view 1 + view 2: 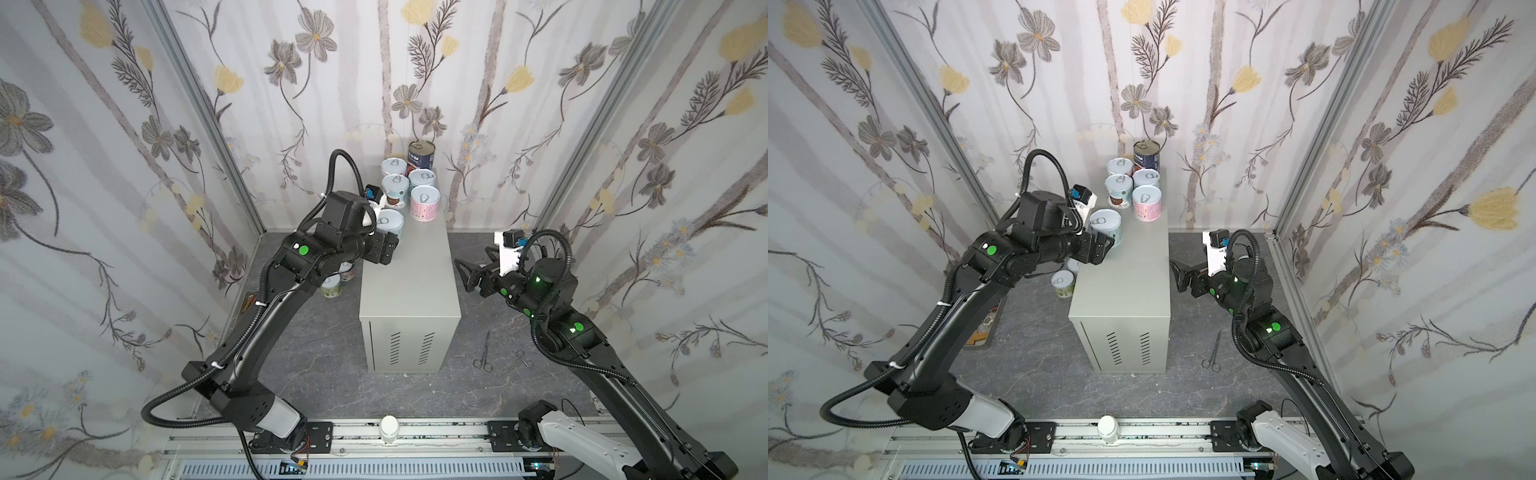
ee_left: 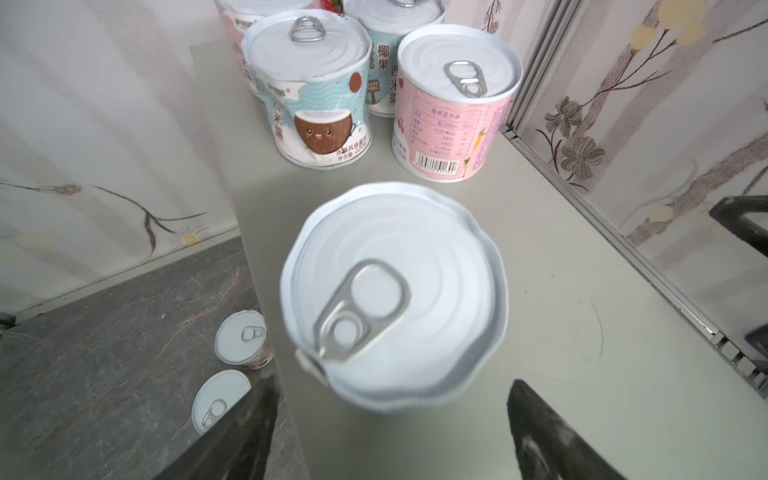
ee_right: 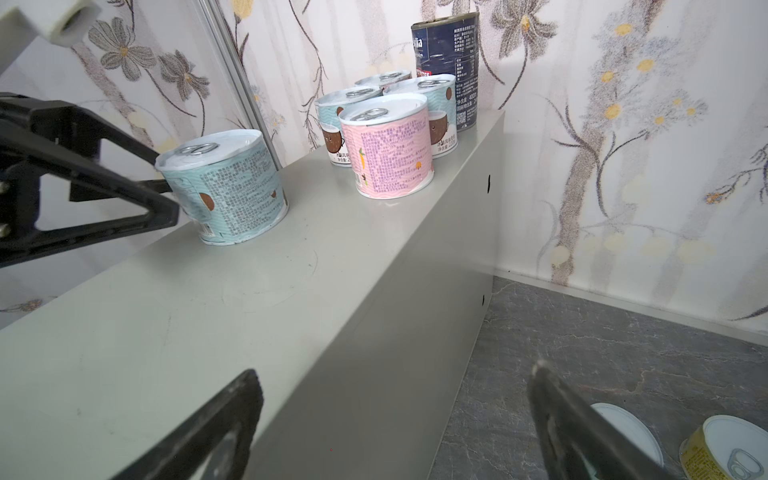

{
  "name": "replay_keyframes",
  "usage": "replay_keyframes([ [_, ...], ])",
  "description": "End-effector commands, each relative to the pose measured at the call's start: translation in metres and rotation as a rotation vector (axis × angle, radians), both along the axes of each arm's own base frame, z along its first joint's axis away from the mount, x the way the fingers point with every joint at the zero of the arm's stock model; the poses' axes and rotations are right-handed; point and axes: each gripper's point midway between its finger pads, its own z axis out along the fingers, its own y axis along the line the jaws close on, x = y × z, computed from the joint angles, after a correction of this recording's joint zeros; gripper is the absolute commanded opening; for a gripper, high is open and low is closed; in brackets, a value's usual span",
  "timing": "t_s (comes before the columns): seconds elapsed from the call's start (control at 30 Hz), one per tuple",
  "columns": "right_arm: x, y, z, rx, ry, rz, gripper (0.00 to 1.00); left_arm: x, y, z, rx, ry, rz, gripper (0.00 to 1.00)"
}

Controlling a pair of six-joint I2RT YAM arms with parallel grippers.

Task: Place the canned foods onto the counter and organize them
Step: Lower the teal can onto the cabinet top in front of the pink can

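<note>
The left jaws stand open around the teal can [image 2: 395, 291], which sits upright on the desk [image 1: 409, 282] near its left edge. 1 finger [image 3: 164, 212] lies close against the can's side, though contact is hard to judge. 5 more cans [image 1: 424, 201] cluster at the desk's far end, just beyond it. The right jaws hang open and empty beside the desk's right side. 2 cans [image 1: 331, 286] stand on the floor [image 1: 316, 357] left of the desk.
</note>
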Motion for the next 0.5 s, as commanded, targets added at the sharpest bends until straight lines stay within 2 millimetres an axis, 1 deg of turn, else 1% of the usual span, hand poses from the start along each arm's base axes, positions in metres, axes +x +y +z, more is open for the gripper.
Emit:
replay_keyframes([
  [0.0,0.001,-0.001,0.003,-0.002,-0.019,-0.011,1.0,-0.004,0.003,0.021,-0.08,-0.107,-0.001,0.86],
  [0.1,0.002,-0.001,0.002,-0.002,-0.015,-0.011,1.0,-0.014,0.006,0.02,-0.1,-0.12,-0.018,0.84],
  [0.23,0.001,0.0,0.005,0.007,-0.016,-0.007,1.0,-0.02,0.008,0.015,-0.106,-0.133,-0.029,0.82],
  [0.37,-0.005,0.003,0.012,0.029,-0.04,0.012,1.0,-0.016,0.008,0.007,-0.088,-0.151,-0.027,0.81],
  [0.47,-0.01,0.006,0.018,0.048,-0.066,0.034,1.0,-0.009,0.008,0.002,-0.076,-0.174,-0.009,0.78],
])
